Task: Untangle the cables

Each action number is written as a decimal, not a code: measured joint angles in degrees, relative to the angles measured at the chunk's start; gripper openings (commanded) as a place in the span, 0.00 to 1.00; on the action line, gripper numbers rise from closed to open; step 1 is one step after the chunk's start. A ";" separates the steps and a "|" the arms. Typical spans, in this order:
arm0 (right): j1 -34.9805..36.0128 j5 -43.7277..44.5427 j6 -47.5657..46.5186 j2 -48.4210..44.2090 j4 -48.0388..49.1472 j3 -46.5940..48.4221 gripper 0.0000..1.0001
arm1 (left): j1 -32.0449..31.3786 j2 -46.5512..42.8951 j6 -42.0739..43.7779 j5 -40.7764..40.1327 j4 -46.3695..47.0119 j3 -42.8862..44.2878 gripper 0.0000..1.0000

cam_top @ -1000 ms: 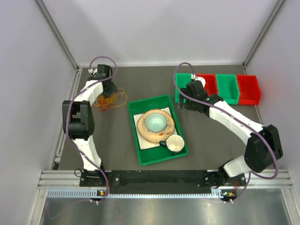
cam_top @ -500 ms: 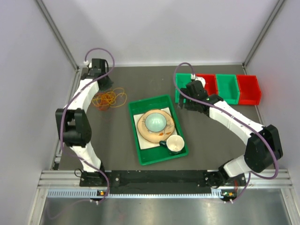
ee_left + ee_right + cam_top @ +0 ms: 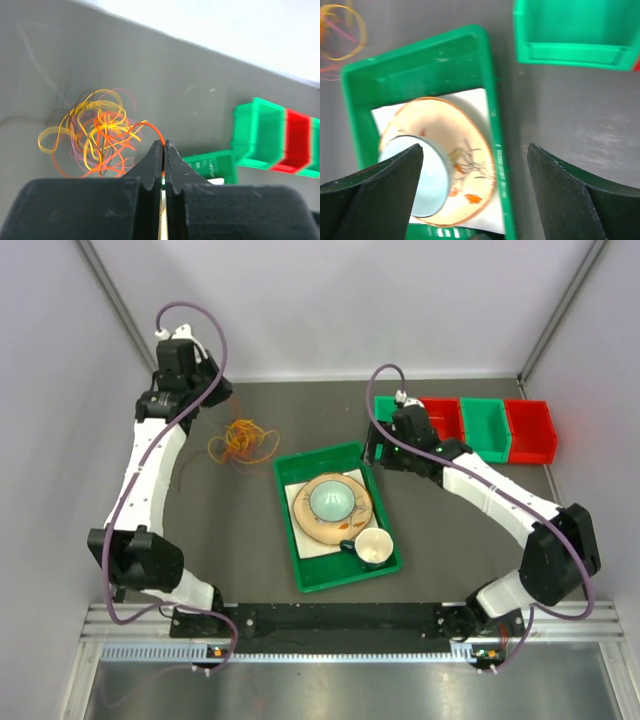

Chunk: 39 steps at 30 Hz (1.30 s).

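The cables (image 3: pixel 97 130) are forming a loose yellow-orange-pink tangle; left jaws are pinching an orange strand (image 3: pixel 153 129), right jaws are gaping empty.

A small tangle of thin cables (image 3: pixel 240 440) in orange, yellow and a little pink sits over the far left part of the dark grey desk (image 3: pixel 300 410). Its loose loops overlap in a rough ball, blurred in the left wrist view (image 3: pixel 97 130). One orange strand arcs out of it and is pinched in the closed left end effector (image 3: pixel 163 146).
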 measured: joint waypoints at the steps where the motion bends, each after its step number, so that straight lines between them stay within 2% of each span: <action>1: 0.00 -0.79 0.22 0.02 0.61 0.00 0.85 | -0.02 0.00 0.13 0.59 -0.28 0.87 0.00; 7: 1.75 -5.25 0.96 3.37 2.58 7.56 0.85 | -0.02 -0.68 0.92 3.80 -1.88 15.15 0.00; 10: 3.82 -6.84 0.87 7.30 4.42 13.99 0.85 | -0.02 -2.36 0.92 5.11 -1.44 18.10 0.00; 19: 6.82 -13.29 2.14 24.17 8.61 31.41 0.82 | 0.17 -2.34 0.66 7.39 -2.84 17.99 0.00; 24: 9.03 -14.32 0.79 33.20 7.28 42.10 0.82 | 0.90 -2.10 0.39 8.96 -3.32 17.94 0.00; 28: 11.89 -14.97 -1.14 39.26 6.82 51.76 0.75 | 1.99 -2.10 0.20 10.36 -3.74 17.97 0.00; 39: 13.03 -17.86 0.98 47.69 10.86 61.00 0.70 | 6.27 -2.10 -1.79 15.23 -4.15 17.97 0.00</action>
